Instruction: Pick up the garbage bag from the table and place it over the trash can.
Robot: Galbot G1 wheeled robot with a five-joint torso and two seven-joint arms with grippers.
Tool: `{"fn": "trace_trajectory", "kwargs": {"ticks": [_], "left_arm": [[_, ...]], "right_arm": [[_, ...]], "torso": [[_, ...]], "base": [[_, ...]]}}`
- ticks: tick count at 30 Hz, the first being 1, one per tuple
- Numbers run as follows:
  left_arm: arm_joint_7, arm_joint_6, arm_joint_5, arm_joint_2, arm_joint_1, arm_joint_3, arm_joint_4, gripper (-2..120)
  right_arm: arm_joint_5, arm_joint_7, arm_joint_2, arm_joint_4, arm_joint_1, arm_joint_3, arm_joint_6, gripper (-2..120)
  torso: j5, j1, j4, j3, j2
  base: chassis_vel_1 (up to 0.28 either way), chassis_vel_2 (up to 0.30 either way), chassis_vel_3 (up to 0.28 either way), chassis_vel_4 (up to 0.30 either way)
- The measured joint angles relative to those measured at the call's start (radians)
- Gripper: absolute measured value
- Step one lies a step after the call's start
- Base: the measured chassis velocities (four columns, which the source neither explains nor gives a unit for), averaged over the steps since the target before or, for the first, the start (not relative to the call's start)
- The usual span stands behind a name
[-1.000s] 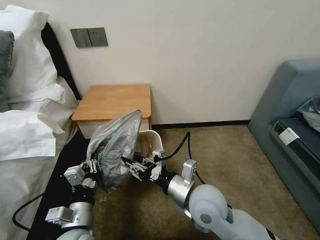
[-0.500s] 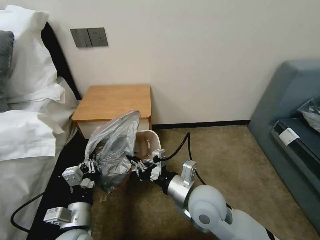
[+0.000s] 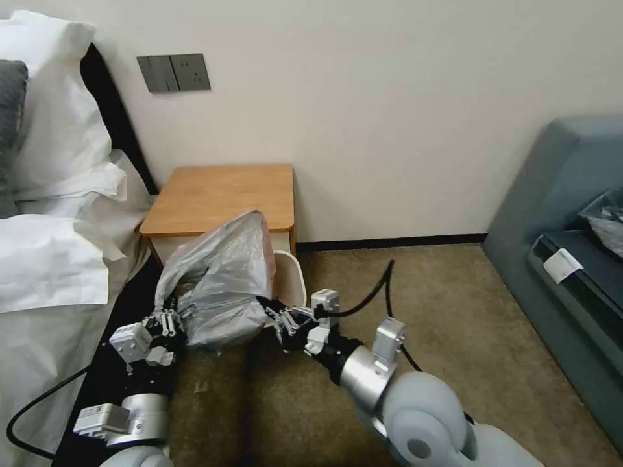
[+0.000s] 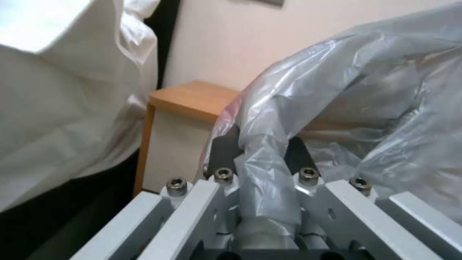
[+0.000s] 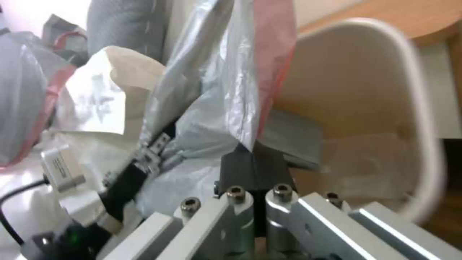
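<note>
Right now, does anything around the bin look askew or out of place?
Yes: the garbage bag hangs bunched and lopsided over the near side of the trash can, leaving the far rim bare. The left gripper and the right gripper each pinch its plastic.

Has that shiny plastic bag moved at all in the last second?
Yes. The garbage bag has risen slightly: against the nightstand, its top now peaks a touch higher and it covers more of the trash can.
</note>
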Motion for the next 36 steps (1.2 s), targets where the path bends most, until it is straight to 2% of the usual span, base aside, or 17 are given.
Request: {"fn": "trace_trajectory", "kwargs": {"ticks": [11,25,27,31,32,35,36], "left_arm": [[-0.009,0.003,-0.039,0.0,-0.003,-0.03,-0.022,8],[-0.011,0.006,-0.063,0.0,0.011,-0.037,-0.054,8],[-0.013,0.006,-0.066,0.0,0.011,-0.041,-0.054,8],[-0.019,0.006,-0.074,0.0,0.007,-0.05,-0.053,8],[-0.019,0.006,-0.074,0.0,0.007,-0.05,-0.053,8],[-0.02,0.007,-0.077,0.0,0.005,-0.054,-0.049,8],[-0.02,0.007,-0.077,0.0,0.005,-0.054,-0.049,8]], "right_arm": [[-0.103,-0.037,-0.052,0.058,-0.167,0.1,0.019,0],[-0.245,-0.106,-0.039,-0.025,-0.21,0.147,0.067,0],[-0.286,-0.127,-0.04,-0.031,-0.222,0.159,0.084,3],[-0.404,-0.214,-0.071,-0.015,-0.287,0.218,0.154,24],[-0.404,-0.214,-0.071,-0.015,-0.287,0.218,0.154,24],[-0.436,-0.261,-0.098,0.026,-0.336,0.26,0.191,38],[-0.436,-0.261,-0.098,0.026,-0.336,0.26,0.191,38]], "torso": [[0.0,0.0,0.0001,0.0,0.0],[0.0,0.0,0.0001,0.0,0.0],[0.0,0.0,0.0002,0.0,0.0],[0.0,0.0,0.0001,0.0,0.0],[0.0,0.0,0.0001,0.0,0.0],[-0.0002,0.0,0.0,0.0,0.0],[-0.0002,0.0,0.0,0.0,0.0]], "base": [[0.0,0.0,0.0,0.0],[0.0,0.0,0.0,0.0],[0.0,0.0,0.0,0.0],[0.0,0.0,0.0,0.0],[0.0,0.0,0.0,0.0],[0.0,0.0,0.0,0.0],[0.0,0.0,0.0,0.0]]}}
